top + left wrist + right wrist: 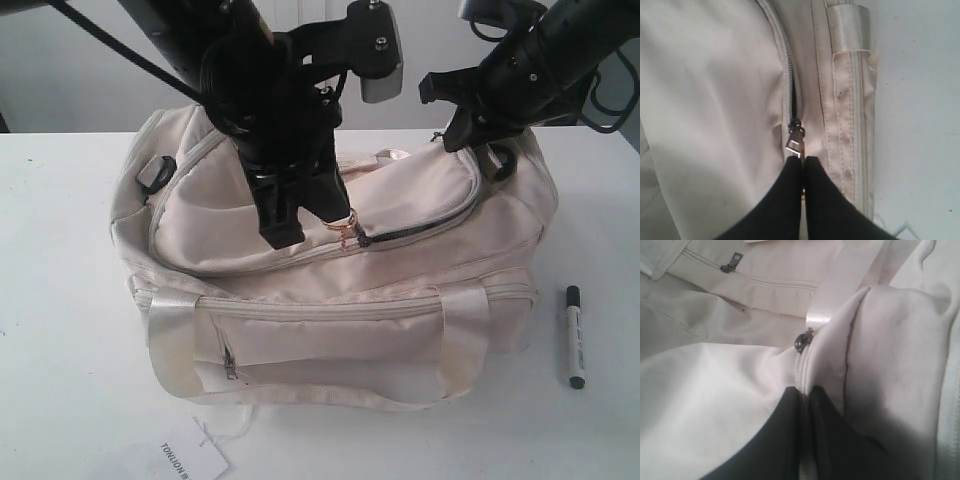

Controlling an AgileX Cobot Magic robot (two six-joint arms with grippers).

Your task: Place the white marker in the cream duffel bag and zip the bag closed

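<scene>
The cream duffel bag (330, 310) stands in the middle of the white table. Its curved top zipper is closed on the left and gapes dark from the slider (358, 240) toward the right end. My left gripper (318, 222) is shut on the gold chain pull (343, 224). In the left wrist view the left gripper (804, 160) pinches the pull just behind the metal slider (795, 141). My right gripper (478, 148) is shut on a fold of bag fabric at the right end; the right wrist view shows the gripper (805, 392) pinching the seam. The white marker (573, 336) lies on the table right of the bag.
A white paper tag (185, 460) lies at the table's front edge. Shiny cream straps (172, 335) hang down the bag's front, beside a front pocket zip pull (231, 366). Both arms crowd the space above the bag.
</scene>
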